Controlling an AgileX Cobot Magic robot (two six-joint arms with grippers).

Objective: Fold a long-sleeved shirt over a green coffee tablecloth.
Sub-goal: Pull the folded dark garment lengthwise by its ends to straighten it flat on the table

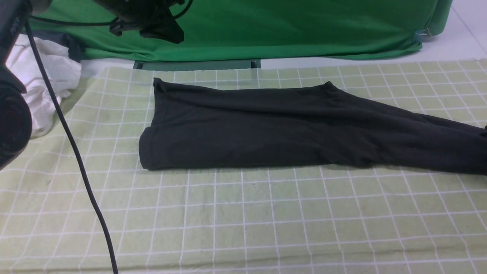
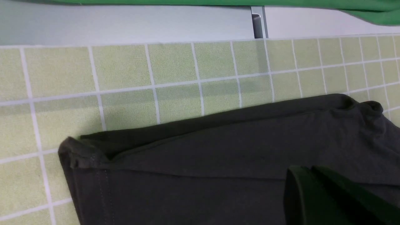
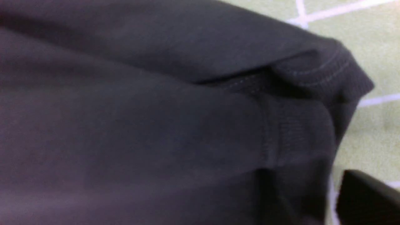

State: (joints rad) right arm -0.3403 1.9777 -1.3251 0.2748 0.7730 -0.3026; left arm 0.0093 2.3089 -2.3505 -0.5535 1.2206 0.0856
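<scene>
The long-sleeved shirt is black and lies folded into a long band across the green coffee tablecloth. Its sleeves trail off to the right edge of the front view. My left gripper hangs high at the far left, above the shirt's back-left corner. In the left wrist view its fingers are pressed together with nothing between them. My right gripper is out of the front view. It sits low at a ribbed sleeve cuff, jaws apart, with the cuff's edge lying loose between them.
A crumpled white garment lies at the tablecloth's far left edge. A dark green cloth hangs along the back. A black cable runs down across the left front of the tablecloth.
</scene>
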